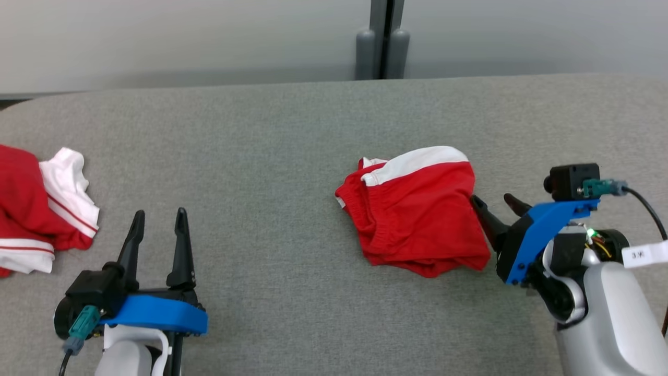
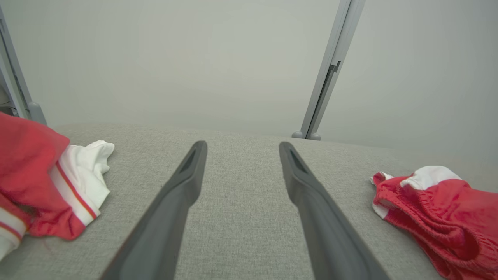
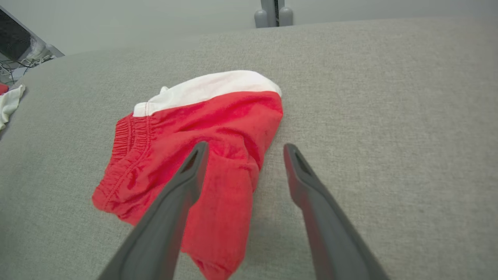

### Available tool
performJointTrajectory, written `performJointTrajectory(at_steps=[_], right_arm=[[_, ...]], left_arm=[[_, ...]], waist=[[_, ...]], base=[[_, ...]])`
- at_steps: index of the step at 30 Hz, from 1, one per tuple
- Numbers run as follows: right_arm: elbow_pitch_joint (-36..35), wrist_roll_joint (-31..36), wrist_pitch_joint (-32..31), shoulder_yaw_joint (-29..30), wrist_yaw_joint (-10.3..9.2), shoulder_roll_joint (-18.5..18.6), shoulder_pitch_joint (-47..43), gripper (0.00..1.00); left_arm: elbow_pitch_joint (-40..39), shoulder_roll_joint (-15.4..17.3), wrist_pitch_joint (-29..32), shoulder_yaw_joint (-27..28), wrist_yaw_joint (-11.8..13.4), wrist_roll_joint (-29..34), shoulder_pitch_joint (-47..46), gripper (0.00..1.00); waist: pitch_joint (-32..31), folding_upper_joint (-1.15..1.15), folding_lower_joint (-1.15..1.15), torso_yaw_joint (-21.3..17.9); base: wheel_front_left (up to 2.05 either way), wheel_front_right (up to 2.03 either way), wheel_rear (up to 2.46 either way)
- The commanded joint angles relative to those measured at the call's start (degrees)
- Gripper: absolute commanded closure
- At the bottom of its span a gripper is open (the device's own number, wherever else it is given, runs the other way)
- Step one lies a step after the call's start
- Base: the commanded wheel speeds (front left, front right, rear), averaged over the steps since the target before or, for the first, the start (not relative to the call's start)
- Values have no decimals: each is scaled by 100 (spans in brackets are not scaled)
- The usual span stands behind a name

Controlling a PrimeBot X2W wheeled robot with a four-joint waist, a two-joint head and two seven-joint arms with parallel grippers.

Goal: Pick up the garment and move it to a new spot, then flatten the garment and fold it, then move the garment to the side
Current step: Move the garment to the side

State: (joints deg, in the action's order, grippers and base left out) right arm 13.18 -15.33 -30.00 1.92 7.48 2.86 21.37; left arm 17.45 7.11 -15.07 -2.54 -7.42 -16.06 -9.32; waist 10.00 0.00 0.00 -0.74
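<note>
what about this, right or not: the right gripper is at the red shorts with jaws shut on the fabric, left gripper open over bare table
Not quite: the right gripper is at the red shorts, but its jaws are open, gripping no fabric, as the right wrist view shows. The left gripper is open over bare table.

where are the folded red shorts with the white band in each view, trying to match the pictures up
Head view: the red shorts lie right of centre.
Left wrist view: the red shorts are at the lower right, cut off by the picture's edge.
Right wrist view: the red shorts are centre-left, white band at the top.
Shared landmark: the grey post at the back, top centre in the head view, upper right in the left wrist view, top centre in the right wrist view.
</note>
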Motion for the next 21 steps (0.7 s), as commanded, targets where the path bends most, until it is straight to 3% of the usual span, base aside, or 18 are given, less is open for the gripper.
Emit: performJointTrajectory(at_steps=[1,6,12,13,14,15,18,21], right_arm=[[107,-15,-20,41,3,9,147,0],[1085,-157,-22,196,3,5,607,0],[2027,-59,52,-74,3,8,924,0],[2134,-21,46,-159,3,3,938,54],[2198,36,51,-240,3,-5,943,91],[2228,121,44,-335,4,-14,945,100],[2081,544,118,-485,2,20,1081,100],[1805,859,180,-749,0,376,1307,100]], left_arm=[[-25,13,-14,-6,-3,26,-97,0],[-23,10,-14,-129,-3,-13,-269,0],[-32,13,-14,-124,-3,-37,-293,0],[-33,9,-14,-117,-3,-36,-284,0],[-37,3,-14,-108,-3,-31,-271,0],[-44,-4,-14,-90,-3,-26,-252,0],[-66,-13,-14,-49,-3,-17,-222,0],[-128,15,-14,-48,-3,7,-247,0]], waist=[[122,0,0,112],[329,0,0,291],[464,0,0,354],[474,0,0,351],[481,0,0,344],[485,0,0,325],[509,0,0,209],[566,0,0,33]], base=[[0,0,0],[0,0,0],[0,0,0],[0,0,0],[0,0,0],[0,0,0],[0,0,0],[0,0,0]])
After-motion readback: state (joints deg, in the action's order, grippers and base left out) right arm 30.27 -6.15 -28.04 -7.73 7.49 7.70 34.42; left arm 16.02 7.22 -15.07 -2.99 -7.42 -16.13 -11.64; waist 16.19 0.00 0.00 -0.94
